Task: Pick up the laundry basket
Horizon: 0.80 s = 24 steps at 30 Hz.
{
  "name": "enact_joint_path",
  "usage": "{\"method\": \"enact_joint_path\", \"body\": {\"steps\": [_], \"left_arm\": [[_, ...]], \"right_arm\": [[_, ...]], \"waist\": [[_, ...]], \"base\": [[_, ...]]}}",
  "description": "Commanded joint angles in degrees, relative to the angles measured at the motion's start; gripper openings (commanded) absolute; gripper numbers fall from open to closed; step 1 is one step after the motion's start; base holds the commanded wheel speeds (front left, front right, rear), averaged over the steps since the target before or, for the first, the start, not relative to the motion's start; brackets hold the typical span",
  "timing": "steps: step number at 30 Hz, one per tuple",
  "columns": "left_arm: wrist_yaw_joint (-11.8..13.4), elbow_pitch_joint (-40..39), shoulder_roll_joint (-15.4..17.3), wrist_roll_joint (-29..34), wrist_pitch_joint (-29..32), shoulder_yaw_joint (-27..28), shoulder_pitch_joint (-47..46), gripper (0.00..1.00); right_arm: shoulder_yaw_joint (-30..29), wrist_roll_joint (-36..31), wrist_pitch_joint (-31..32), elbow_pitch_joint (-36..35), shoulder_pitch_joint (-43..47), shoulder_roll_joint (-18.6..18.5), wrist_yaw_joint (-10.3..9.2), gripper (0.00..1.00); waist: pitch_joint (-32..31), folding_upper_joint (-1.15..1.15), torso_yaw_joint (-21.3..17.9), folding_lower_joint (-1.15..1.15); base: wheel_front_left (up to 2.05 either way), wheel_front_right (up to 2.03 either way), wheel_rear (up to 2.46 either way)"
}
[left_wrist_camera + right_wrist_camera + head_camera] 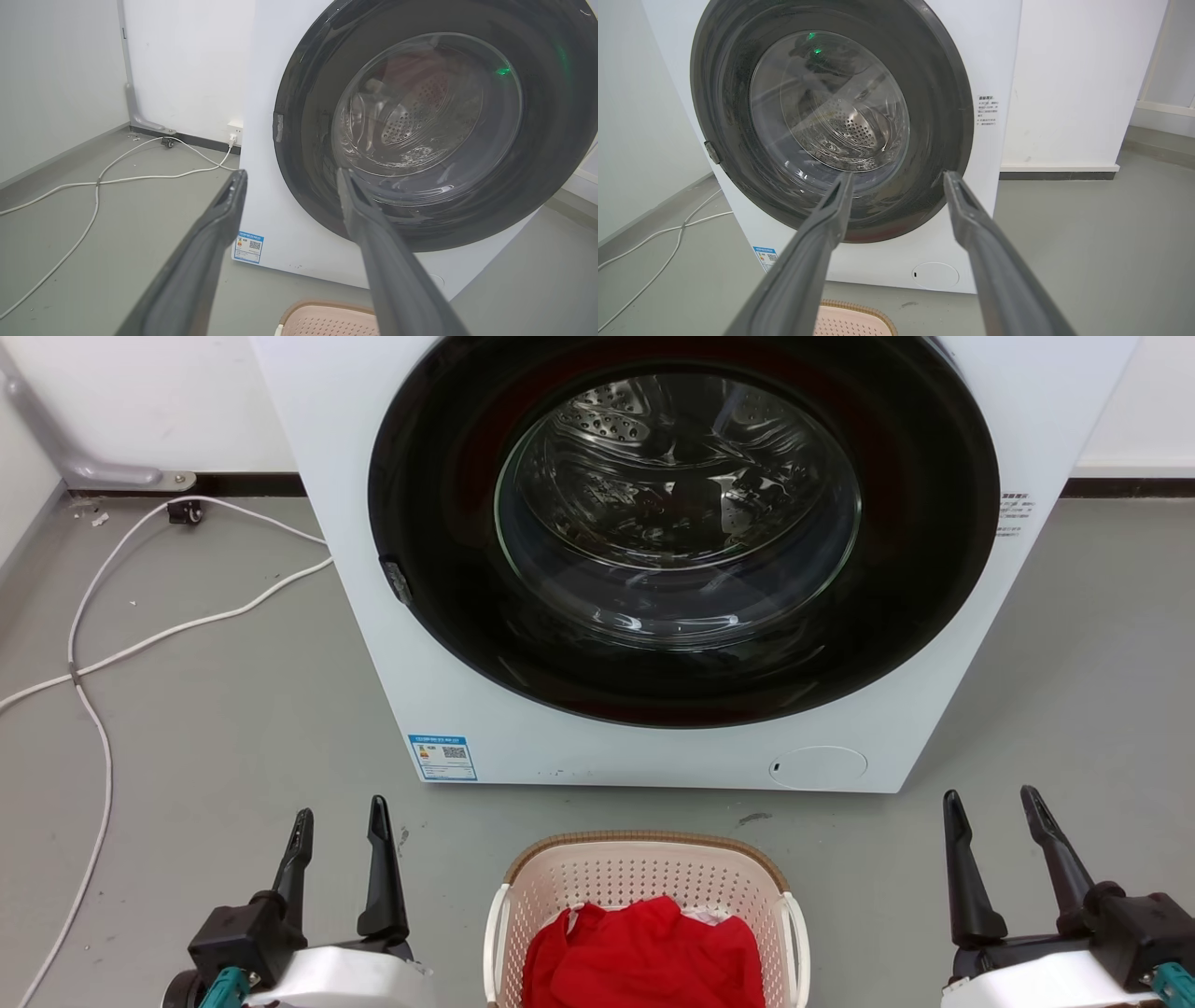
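A white cable (73,672) trails over the grey floor (205,737) on my far left. My left gripper (341,807) hangs above that floor, fingers spread with nothing between them, beside the basket and not touching it. The basket (644,875) sits on the floor between my two grippers, just in front of the washer (364,616), its brown rim towards the round door (681,523). A red cloth (644,952) lies heaped inside. My right gripper (990,793) is likewise spread and empty, off to the right of the basket's white handle (798,933).
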Motion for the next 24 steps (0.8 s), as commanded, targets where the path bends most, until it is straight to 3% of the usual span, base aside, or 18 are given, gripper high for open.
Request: {"method": "enact_joint_path", "body": {"steps": [1, 18, 24], "left_arm": [[0.22, -0.4, 0.09, 1.13, -0.44, -0.01, 0.58, 1.0], [0.99, -0.38, 0.1, 7.77, -2.22, -0.67, 1.51, 1.0], [1.04, -0.02, 0.09, 7.77, -2.2, -0.56, 1.53, 1.0]], "right_arm": [[0.13, -1.11, -0.4, -0.54, 0.44, -0.08, -0.02, 1.0], [0.39, -7.65, -2.13, -1.18, 1.79, -0.07, -0.02, 1.0], [0.39, -7.24, -2.11, -0.78, 1.56, -0.07, -0.02, 1.0]], "waist": [[-0.01, 0.0, -0.01, 0.0], [-0.03, 0.0, -0.02, 0.0], [-0.09, 0.0, -0.01, 0.0]], "base": [[0.0, 0.0, 0.0], [0.0, 0.0, 0.0], [0.0, 0.0, 0.0]]}}
